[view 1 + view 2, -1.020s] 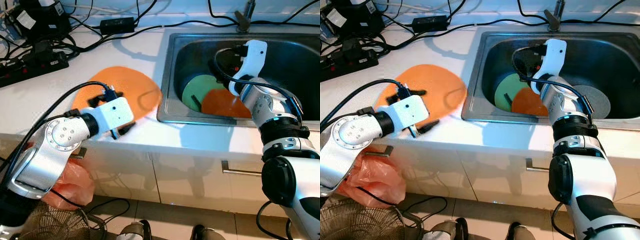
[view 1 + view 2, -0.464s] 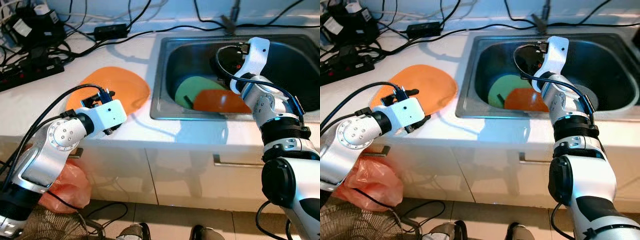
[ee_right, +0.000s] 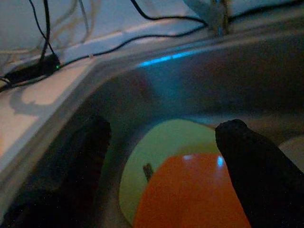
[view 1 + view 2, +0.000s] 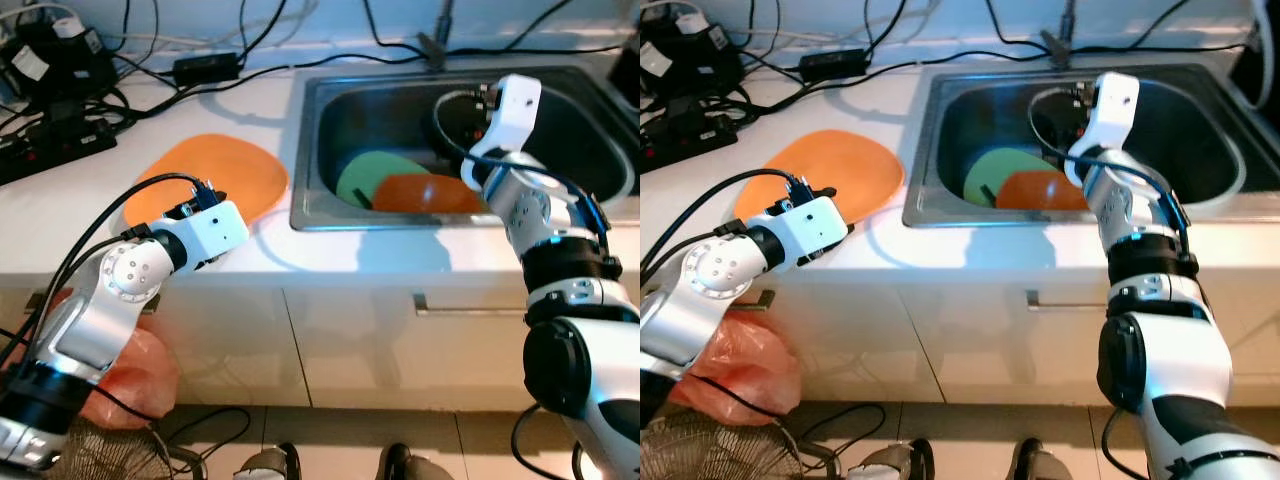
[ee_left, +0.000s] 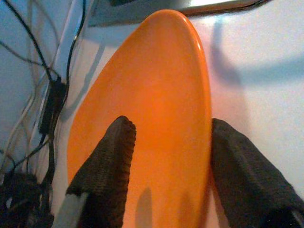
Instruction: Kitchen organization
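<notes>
From the left eye view, the robot is standing in front of a white counter [image 4: 330, 255] with a metal sink [image 4: 310, 150] set in it. A big orange plate [image 4: 215, 180] is lying flat on the counter, just beside the sink. The left gripper [image 4: 205, 195] is hanging at the near edge of that plate. The right gripper [image 4: 462, 112] is held above the sink, over a green plate [image 4: 365, 175] and a small orange plate [image 4: 425, 192] that is lying partly on top of the green one. A bunch of black cables [image 4: 70, 90] is sitting at the back of the counter.

The right eye view is showing the same things, and also an orange bag [image 4: 735, 365] low down by the cupboard.

The left wrist view is showing what the eyes cannot: the two black fingers [image 5: 107, 175] are spread wide, one over the big orange plate and one at its rim, and they are not squeezing anything yet.

The right wrist view is looking into the dark sink. Its fingers [image 3: 251, 161] are also wide apart and holding nothing, with the two plates just below.

I think the robot is getting ready to pick plates up. Next, the left fingers need to slide under the rim and pinch it.
</notes>
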Controlling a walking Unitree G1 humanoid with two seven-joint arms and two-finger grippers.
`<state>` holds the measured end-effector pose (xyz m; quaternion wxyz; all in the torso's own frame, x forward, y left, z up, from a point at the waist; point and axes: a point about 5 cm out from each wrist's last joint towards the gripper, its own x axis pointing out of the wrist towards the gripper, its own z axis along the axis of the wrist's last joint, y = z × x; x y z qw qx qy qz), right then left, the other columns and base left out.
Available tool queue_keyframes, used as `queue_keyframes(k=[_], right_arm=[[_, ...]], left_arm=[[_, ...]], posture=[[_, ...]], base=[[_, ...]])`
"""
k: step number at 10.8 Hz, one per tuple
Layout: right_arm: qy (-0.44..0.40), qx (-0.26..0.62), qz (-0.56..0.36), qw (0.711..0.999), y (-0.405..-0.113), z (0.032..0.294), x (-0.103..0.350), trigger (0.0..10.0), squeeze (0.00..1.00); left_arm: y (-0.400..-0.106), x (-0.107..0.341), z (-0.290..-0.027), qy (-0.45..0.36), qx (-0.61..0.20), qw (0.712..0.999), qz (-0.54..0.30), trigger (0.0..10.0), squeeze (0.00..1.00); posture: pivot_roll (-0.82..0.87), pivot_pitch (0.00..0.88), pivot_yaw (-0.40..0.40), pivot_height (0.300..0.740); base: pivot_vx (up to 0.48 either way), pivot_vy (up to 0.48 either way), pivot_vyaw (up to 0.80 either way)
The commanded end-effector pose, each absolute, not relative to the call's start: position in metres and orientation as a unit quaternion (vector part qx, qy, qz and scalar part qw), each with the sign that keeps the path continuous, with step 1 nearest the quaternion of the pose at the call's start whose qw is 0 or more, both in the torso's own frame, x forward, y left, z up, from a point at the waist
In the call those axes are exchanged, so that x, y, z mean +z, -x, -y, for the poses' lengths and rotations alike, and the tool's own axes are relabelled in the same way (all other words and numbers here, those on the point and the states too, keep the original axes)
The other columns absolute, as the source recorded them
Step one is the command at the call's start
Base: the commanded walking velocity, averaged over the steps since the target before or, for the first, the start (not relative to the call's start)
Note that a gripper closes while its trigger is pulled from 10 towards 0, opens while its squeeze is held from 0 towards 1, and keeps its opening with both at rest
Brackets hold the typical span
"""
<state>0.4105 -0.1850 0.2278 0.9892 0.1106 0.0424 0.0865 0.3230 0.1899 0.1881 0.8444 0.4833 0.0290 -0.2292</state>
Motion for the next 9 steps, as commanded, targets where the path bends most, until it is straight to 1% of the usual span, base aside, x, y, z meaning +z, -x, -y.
queue_keyframes(k=[1,2,4,7,9], right_arm=[[-0.114,0.089,-0.049,0.988,-0.41,0.182,0.225,10.0,0.0],[-0.115,0.087,-0.051,0.988,-0.41,0.183,0.224,10.0,0.0],[-0.114,0.085,-0.053,0.988,-0.41,0.184,0.222,10.0,0.0],[-0.113,0.082,-0.053,0.989,-0.409,0.187,0.222,10.0,0.0],[-0.116,0.083,-0.052,0.988,-0.409,0.187,0.223,10.0,0.0]], left_arm=[[-0.324,0.186,-0.194,-0.483,-0.211,0.849,-0.024,0.0,0.0],[-0.326,0.191,-0.193,-0.475,-0.195,0.858,-0.012,10.0,0.0],[-0.328,0.199,-0.188,-0.433,-0.185,0.882,0.009,10.0,0.0],[-0.33,0.203,-0.185,-0.45,-0.177,0.875,0.034,10.0,0.0],[-0.329,0.194,-0.186,-0.463,-0.178,0.868,0.02,10.0,0.0]], posture=[[0.12,0.15,0.083,0.74],[0.12,0.15,0.083,0.74],[0.11,0.15,0.081,0.74],[0.11,0.147,0.081,0.74],[0.11,0.144,0.082,0.74]], base=[[0.0,0.0,0.0],[0.0,0.0,0.0],[0.0,0.0,0.0],[0.0,0.0,0.0],[0.0,0.0,0.0]])
